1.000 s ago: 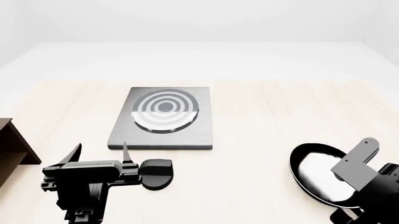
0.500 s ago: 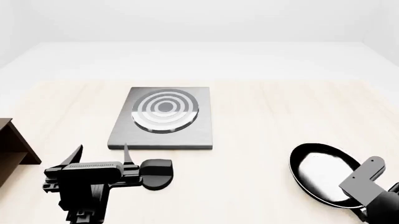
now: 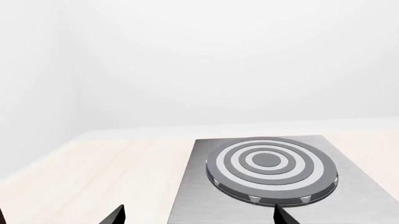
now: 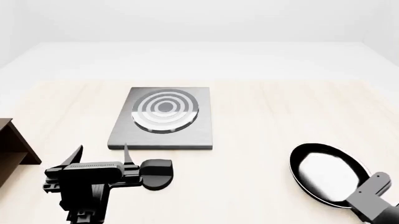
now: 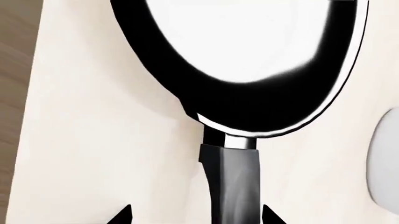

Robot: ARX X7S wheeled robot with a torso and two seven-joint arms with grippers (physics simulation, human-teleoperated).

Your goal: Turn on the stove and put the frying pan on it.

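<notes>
The right gripper [image 5: 194,215] is hanging open astride the pan [image 4: 324,172] handle, ready to clamp. The left gripper [image 4: 100,154], also open, is hovering beside the knob [image 4: 157,173], the stove [image 4: 163,119] just beyond it

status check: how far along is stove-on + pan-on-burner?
Done: nothing visible yet. The frying pan sits on the table right of the stove, and the burner is bare. In hand: right gripper is open, fingertips either side of the pan handle, not closed on it. Left gripper is open beside the knob, not gripping it. Left: turn knob, grasp pan, move it onto the burner.
</notes>
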